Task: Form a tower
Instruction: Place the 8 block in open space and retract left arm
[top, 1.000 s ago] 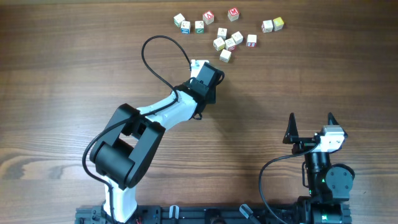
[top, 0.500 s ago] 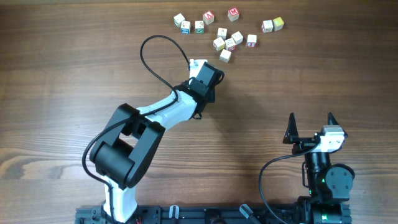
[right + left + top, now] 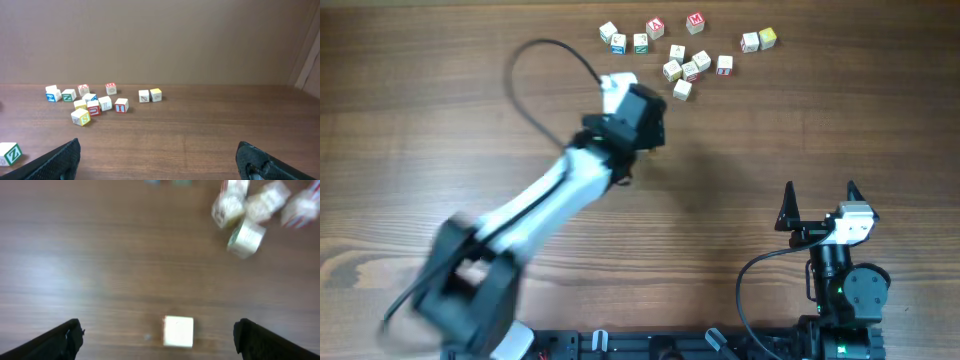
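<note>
Well, the left gripper (image 3: 157, 332) hangs with its two fingers spread wide over one cream cube (image 3: 178, 331), all there is of a tower, standing alone on the table (image 3: 420, 120). Thirteen loose cubes (image 3: 690, 70) lie scattered beyond. The right gripper (image 3: 820, 195) gapes too, well apart.

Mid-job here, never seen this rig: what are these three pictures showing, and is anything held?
Two robot arms work at a wooden table, each ending in a two-finger gripper. The overhead picture looks straight down; the other two come from a camera on each wrist, that arm's dark fingers showing in the bottom corners. Small cream letter cubes lie scattered at the far side; I see none stacked. The left gripper is open, a single cube lying on the wood between its fingers, not gripped. The right gripper is open and empty, its arm folded at the near edge.
</note>
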You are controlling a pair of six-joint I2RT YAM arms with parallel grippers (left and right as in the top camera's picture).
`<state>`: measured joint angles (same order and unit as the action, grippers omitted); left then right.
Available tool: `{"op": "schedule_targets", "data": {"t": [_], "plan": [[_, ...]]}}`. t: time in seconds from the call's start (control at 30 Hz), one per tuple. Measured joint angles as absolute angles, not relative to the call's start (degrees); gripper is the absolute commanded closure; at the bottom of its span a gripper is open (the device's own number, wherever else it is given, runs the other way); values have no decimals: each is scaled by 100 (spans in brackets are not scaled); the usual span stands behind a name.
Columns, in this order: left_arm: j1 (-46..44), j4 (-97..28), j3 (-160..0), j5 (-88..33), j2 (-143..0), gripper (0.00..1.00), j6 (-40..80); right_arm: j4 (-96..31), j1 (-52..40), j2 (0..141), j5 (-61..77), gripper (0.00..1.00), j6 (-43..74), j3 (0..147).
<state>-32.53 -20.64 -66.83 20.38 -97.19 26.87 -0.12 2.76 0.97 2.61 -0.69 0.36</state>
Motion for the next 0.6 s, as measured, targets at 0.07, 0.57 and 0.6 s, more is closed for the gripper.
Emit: {"op": "schedule_targets", "data": {"t": [0.07,0.57,0.6], "plan": [[-3052,-2587,-6713,2132,-8877,0,2663,-12,276,97,259,0,-69,36],[-2137,-7087,-6733,2265,-5419,0,2864,21,276,113,250,0,-274,36],[-2137,-7220,-6733,2268,-5349,0,2869,8,276,113,250,0,-292,36]]}}
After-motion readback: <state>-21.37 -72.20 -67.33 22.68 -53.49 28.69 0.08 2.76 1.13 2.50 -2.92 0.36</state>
